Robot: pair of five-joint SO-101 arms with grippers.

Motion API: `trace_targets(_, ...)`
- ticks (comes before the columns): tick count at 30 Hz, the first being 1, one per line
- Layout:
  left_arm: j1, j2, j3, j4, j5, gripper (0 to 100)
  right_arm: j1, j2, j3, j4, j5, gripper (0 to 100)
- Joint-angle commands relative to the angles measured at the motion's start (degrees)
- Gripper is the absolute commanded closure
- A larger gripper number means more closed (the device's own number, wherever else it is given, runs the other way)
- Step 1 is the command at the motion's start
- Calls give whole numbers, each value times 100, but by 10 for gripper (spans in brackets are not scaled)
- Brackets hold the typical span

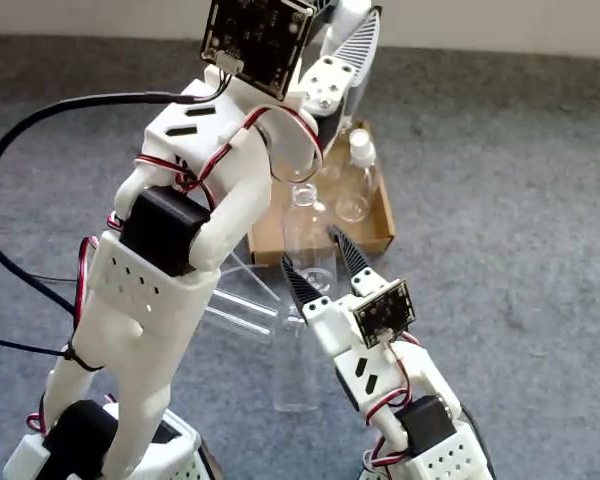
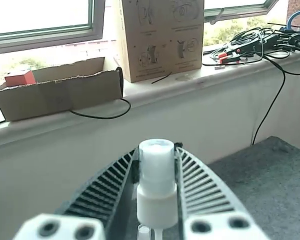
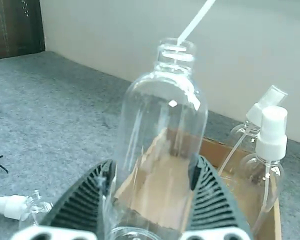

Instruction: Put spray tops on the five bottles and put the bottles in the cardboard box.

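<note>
My right gripper (image 1: 310, 250) (image 3: 152, 167) is shut on a clear empty bottle (image 1: 306, 218) (image 3: 160, 115), holding it upright in front of the cardboard box (image 1: 378, 236) (image 3: 276, 220). My left gripper (image 1: 358, 50) (image 2: 156, 150) is high above it, shut on a white spray top (image 2: 156, 182). The top's thin dip tube (image 3: 195, 17) slants down into the bottle's open neck. Two bottles with spray tops (image 1: 358, 175) (image 3: 262, 165) stand inside the box.
Clear bottles (image 1: 295, 375) lie on the grey carpet under the left arm (image 1: 242, 298) and next to the right arm. One loose white spray top (image 3: 17, 207) is near the right gripper. A wall rises behind the box.
</note>
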Motion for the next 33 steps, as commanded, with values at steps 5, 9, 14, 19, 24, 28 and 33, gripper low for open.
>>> trace_targets(5, 66, -66, -251, 79, -44, 996, -22, -84, -22, -154, -70, 995)
trace_targets(9, 171, -189, -251, 211, -44, 996, -13, -84, -22, -154, -70, 995)
trace_targets(14, 356, -470, -207, 756, -44, 996, -4, -84, -40, -163, -70, 995)
trace_targets(19, 338, -585, -207, 1064, -44, 996, -4, -84, -40, -163, -70, 995)
trace_targets(24, 330, -673, -277, 905, -79, 996, -4, -84, -22, -163, -70, 995)
trace_targets(28, 233, -629, -365, 545, -70, 996, -4, -84, -22, -154, -70, 995)
trace_targets(33, 145, -418, -418, 246, -70, 996, -4, -84, -22, -154, -70, 995)
